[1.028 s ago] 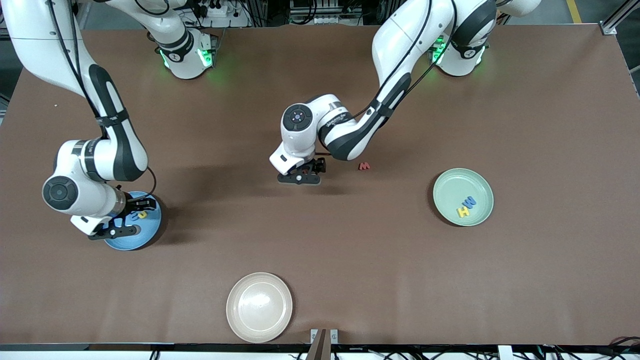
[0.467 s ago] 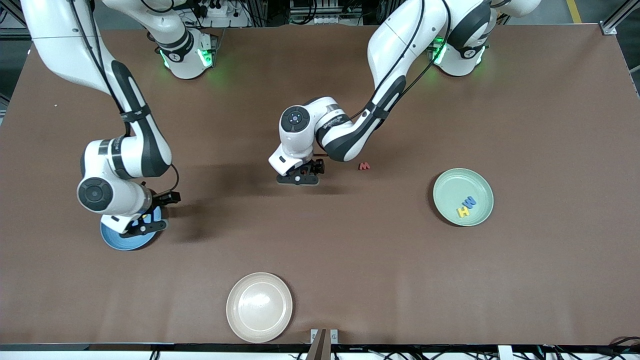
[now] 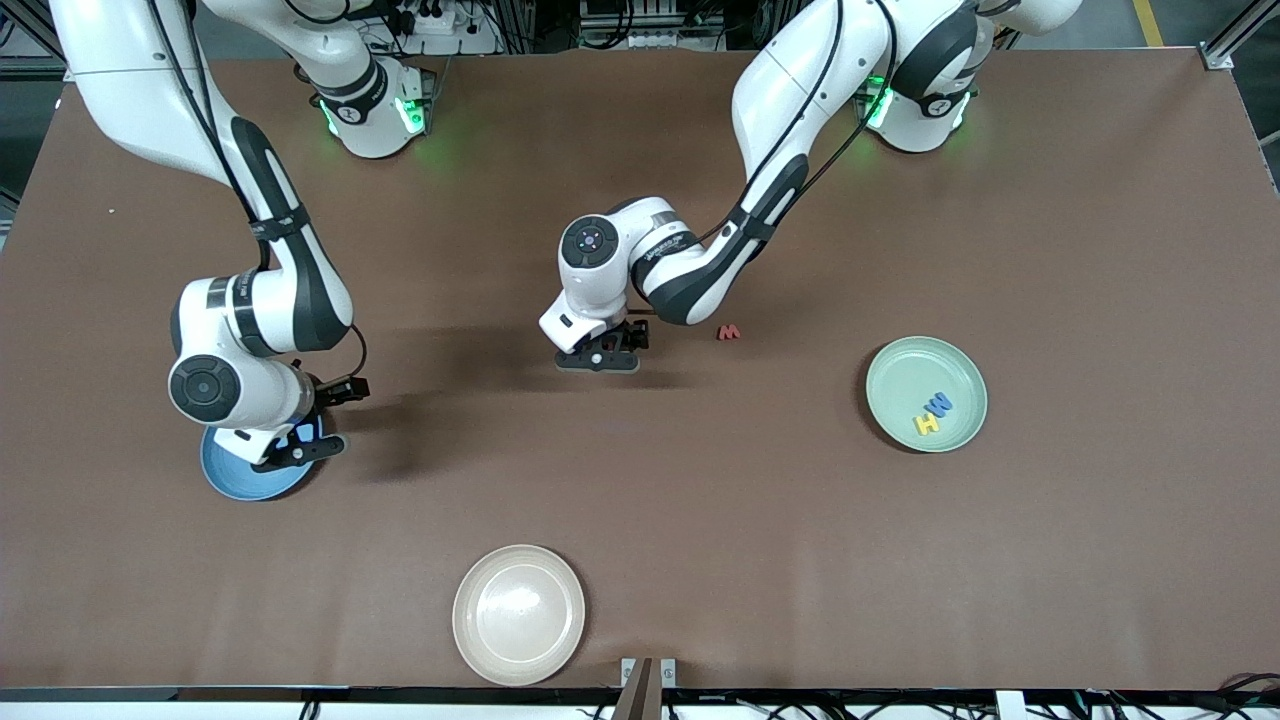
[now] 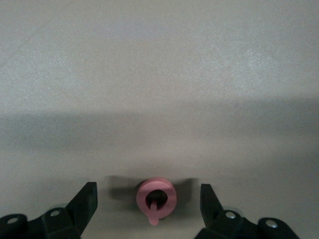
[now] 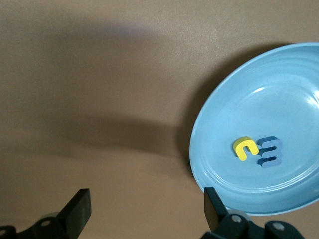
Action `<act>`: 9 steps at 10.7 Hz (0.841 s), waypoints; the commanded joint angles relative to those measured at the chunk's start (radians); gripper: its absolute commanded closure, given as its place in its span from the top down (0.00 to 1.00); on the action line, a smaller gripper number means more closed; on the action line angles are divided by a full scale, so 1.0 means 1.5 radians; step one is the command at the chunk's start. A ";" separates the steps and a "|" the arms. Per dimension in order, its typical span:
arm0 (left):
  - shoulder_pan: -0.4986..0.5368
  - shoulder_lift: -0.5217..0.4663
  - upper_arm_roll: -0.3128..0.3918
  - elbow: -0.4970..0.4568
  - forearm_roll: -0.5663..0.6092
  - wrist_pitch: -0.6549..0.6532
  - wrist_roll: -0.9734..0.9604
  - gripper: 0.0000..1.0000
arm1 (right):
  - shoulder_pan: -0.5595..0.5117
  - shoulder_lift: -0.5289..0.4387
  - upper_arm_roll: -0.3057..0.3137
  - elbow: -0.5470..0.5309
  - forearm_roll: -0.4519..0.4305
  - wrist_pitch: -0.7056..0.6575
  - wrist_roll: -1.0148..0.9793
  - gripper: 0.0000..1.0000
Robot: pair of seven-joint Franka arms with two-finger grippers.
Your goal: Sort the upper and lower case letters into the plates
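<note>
A pink-red letter Q (image 4: 156,199) lies flat on the brown table between the fingers of my left gripper (image 4: 147,188), which is low over the table's middle (image 3: 600,356) and open; neither finger touches it. A red M (image 3: 729,332) lies beside that gripper, toward the left arm's end. The mint green plate (image 3: 900,370) holds a yellow H (image 3: 927,424) and a blue W (image 3: 940,405). The sky blue plate (image 5: 209,139) holds a yellow c (image 5: 245,148) and a blue letter (image 5: 269,152). My right gripper (image 5: 145,191) is open and empty beside that plate's rim (image 3: 235,480).
A cream plate (image 3: 519,614) with nothing in it sits near the table's front edge, nearer to the front camera than the left gripper. A small bracket (image 3: 648,672) stands at that edge. Bare brown table lies between the plates.
My right gripper has moved off the blue plate toward the table's middle, leaving the two letters in the plate. My left gripper has stayed over the Q.
</note>
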 commanded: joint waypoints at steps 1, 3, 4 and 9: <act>-0.023 0.013 0.023 0.020 -0.008 0.000 -0.008 0.86 | 0.004 -0.011 0.001 -0.005 0.001 -0.010 0.006 1.00; -0.024 0.017 0.026 0.020 -0.007 0.002 -0.007 0.86 | 0.016 -0.010 0.001 -0.005 0.001 -0.011 0.020 1.00; -0.025 0.018 0.026 0.020 -0.008 0.005 -0.007 0.85 | 0.024 -0.010 0.001 -0.006 0.001 -0.011 0.035 1.00; -0.025 0.021 0.029 0.020 -0.008 0.014 -0.001 0.56 | 0.029 -0.010 0.001 -0.007 0.001 -0.011 0.048 1.00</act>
